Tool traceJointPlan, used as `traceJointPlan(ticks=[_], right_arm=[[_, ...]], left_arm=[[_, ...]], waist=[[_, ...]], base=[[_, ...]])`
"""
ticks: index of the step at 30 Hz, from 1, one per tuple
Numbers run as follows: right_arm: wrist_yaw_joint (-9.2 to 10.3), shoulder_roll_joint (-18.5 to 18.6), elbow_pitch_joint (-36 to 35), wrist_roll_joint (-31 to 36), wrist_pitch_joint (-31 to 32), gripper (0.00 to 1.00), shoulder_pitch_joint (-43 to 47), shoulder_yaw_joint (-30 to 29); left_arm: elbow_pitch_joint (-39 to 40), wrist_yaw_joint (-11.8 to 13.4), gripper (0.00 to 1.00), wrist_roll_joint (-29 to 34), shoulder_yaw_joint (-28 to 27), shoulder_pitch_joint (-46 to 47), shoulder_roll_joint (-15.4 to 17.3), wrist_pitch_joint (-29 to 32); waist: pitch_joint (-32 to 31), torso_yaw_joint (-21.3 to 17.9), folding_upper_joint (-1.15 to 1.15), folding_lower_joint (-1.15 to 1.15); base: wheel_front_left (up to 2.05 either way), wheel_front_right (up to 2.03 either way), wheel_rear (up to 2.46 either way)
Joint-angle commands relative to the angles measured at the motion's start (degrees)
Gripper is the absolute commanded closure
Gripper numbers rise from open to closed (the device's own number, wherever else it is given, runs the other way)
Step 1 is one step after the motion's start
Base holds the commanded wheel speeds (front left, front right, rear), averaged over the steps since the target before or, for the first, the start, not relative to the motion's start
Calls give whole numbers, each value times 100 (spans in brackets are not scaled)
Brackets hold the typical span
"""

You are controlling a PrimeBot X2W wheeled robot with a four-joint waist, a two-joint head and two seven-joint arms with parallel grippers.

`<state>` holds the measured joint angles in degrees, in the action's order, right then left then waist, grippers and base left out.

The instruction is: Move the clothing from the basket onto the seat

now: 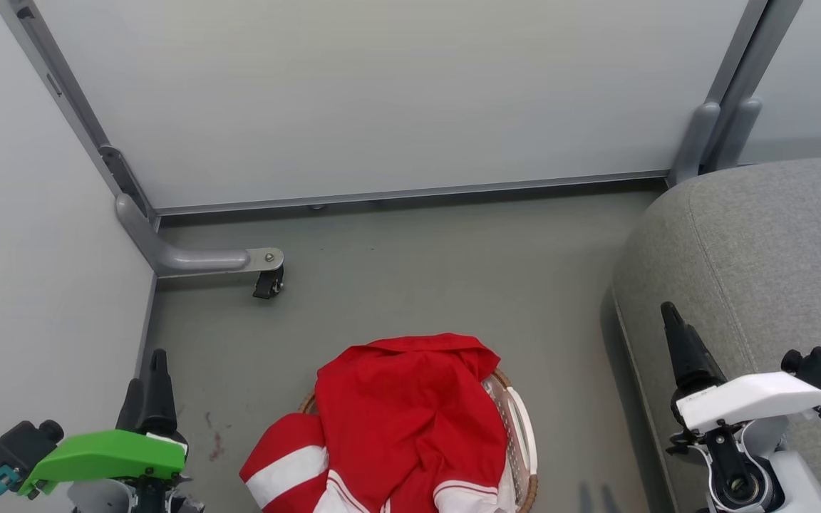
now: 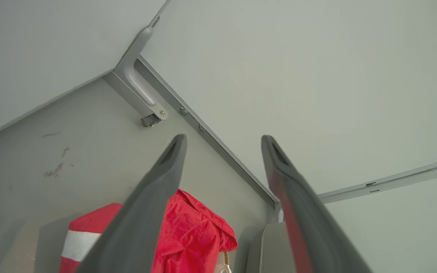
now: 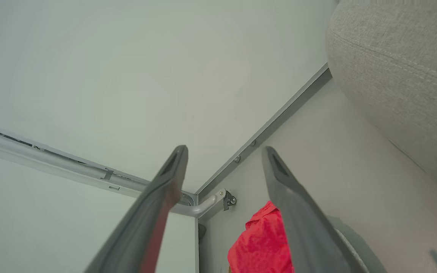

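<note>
the clothing [image 1: 403,413] lies heaped in the basket [image 1: 522,427] on the floor, with a red-and-white sleeve spilling over its left edge. the seat [image 1: 760,242] is just to the right. the left fingers [image 2: 154,197] and right fingers [image 3: 298,204] both stand wide apart and hold nothing, raised on either side of the pile. the step in hand looks like the reach. one arm should come down on the high middle fold, pinch deep enough to gather several layers, then lift straight up so the basket doesn't tip.
</note>
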<state>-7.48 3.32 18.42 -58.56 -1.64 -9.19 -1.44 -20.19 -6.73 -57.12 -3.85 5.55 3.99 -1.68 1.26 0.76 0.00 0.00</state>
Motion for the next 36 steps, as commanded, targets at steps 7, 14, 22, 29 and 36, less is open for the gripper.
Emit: traceJointPlan(ticks=[7, 14, 22, 29, 36], right_arm=[[-1, 89, 23, 854, -189, 0, -232, 94], [-1, 95, 67, 1451, -325, 0, -291, 176], [-1, 91, 116, 2071, -471, 0, -326, 205], [-1, 107, 159, 2599, -579, 0, -381, 202], [-1, 121, 193, 3131, -687, 0, -423, 168]], left_arm=[[21, 104, 0, 835, 138, 189, 128, -188], [-21, 139, 0, 1416, 299, 195, 191, -324], [-77, 179, 0, 1966, 438, 232, 247, -464], [-125, 216, 0, 2409, 514, 260, 272, -576], [-143, 267, 0, 2871, 600, 272, 290, -683]], waist=[[-1, 29, 0, 0], [7, 49, 0, 0], [28, 91, 0, 0], [42, 127, 0, 0], [51, 167, 0, 0]], base=[[0, 0, 0], [0, 0, 0], [0, 0, 0], [0, 0, 0], [0, 0, 0]])
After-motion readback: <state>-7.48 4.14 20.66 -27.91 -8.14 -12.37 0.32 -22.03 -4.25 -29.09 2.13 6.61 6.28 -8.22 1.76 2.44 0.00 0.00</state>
